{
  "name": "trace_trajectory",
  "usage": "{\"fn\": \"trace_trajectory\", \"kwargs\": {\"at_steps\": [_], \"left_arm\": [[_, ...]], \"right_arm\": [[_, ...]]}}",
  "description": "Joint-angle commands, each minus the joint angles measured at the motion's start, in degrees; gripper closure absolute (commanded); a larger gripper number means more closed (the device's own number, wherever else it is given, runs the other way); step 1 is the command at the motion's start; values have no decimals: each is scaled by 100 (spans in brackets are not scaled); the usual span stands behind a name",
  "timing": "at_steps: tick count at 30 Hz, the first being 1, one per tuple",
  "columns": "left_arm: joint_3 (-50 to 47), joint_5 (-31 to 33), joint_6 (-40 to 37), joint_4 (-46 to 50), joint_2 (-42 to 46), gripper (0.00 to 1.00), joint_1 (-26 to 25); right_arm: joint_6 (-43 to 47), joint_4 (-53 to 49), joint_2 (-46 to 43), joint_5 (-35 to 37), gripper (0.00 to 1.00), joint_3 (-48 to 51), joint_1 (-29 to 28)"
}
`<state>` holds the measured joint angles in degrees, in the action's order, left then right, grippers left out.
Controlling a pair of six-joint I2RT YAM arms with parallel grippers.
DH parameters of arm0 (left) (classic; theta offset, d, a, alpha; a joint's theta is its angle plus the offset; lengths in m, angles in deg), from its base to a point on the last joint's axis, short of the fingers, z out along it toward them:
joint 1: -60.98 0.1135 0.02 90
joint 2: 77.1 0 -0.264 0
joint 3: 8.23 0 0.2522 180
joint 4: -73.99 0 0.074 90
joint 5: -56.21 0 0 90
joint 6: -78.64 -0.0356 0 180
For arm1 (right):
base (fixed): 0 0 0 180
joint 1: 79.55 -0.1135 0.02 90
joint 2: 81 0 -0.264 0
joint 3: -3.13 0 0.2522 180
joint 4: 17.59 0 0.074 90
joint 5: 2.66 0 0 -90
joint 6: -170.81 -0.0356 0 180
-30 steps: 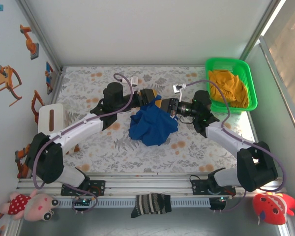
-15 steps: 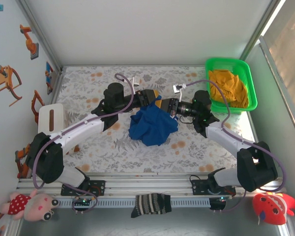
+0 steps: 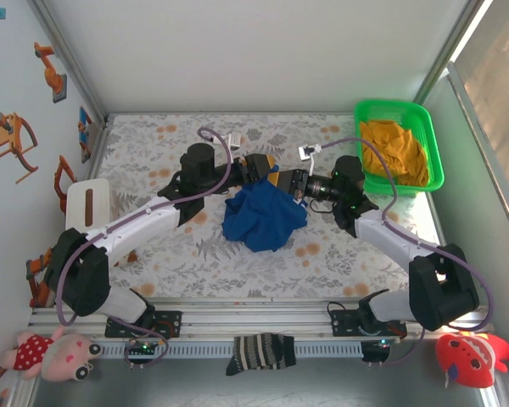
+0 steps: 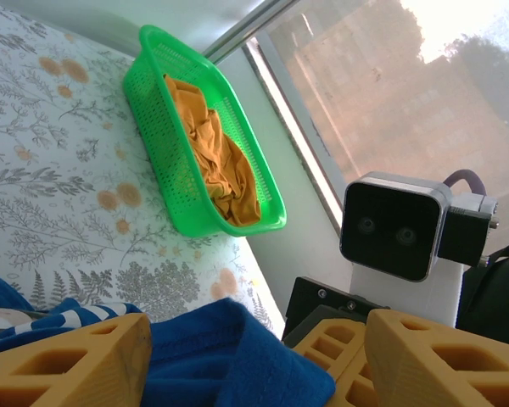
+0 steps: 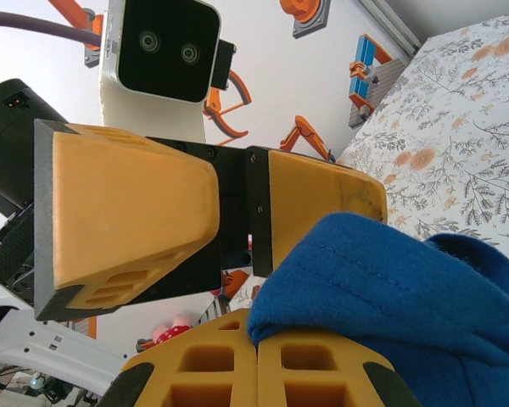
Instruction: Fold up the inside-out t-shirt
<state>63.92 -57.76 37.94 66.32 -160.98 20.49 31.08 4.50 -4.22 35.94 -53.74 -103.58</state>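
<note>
The inside-out t-shirt (image 3: 263, 219) is a royal-blue bunched heap in the middle of the floral table. Both grippers meet at its far upper edge. My right gripper (image 3: 281, 181) is shut on a stitched fold of the blue cloth (image 5: 407, 288), its two fingers pressed together below the fold (image 5: 256, 335). My left gripper (image 3: 265, 167) faces it with its fingers (image 4: 68, 360) wide apart. It is open around the lifted blue cloth (image 4: 229, 356) and the right gripper's tips. In the right wrist view the left gripper's orange fingers (image 5: 127, 212) stand just behind the pinched fold.
A green basket (image 3: 390, 105) holding an orange-yellow cloth (image 3: 396, 151) sits at the table's far right corner, also in the left wrist view (image 4: 165, 127). A striped sock (image 3: 261, 352) hangs on the front rail. A white stand (image 3: 89, 203) is at the left edge.
The left wrist has edged slightly right toward the right gripper. The shirt heap and the right arm look the same.
</note>
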Motion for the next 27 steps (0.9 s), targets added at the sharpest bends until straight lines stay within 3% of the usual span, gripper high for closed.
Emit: {"fn": "trace_trajectory", "kwargs": {"at_steps": [1, 5, 9, 13, 14, 16, 17, 19, 21, 25, 27], "left_arm": [[25, 3, -98, -12, 69, 39, -28], [64, -144, -24, -183, 28, 58, -28], [85, -433, 121, -460, -54, 67, -38], [162, -556, 158, -498, -110, 97, -63], [192, -566, 161, -498, -107, 100, -56], [256, -526, 170, -459, -69, 100, -63], [298, -462, 172, -419, -23, 100, -64], [525, -261, 106, -95, 120, 100, -64], [835, -94, -39, 412, 274, 100, -58], [1517, -14, -260, 1247, 499, 100, -73], [1709, -26, -289, 1432, 537, 100, -93]], "right_arm": [[24, 147, -66, 60, 100, 22, 6], [23, 137, -51, 85, 100, 13, 10], [25, 129, -40, 88, 100, 7, 8], [29, 118, -31, 103, 100, 5, 6], [34, 108, -39, 111, 100, 5, 5], [77, 7, -62, 150, 100, -3, 15], [144, -99, -87, 187, 93, -4, 21], [441, -560, -285, 386, 69, 20, 50], [922, -1269, -578, 703, 57, 33, 65], [1811, -2540, -935, 1271, 51, -30, 48], [1902, -2654, -915, 1334, 50, -22, 33]]}}
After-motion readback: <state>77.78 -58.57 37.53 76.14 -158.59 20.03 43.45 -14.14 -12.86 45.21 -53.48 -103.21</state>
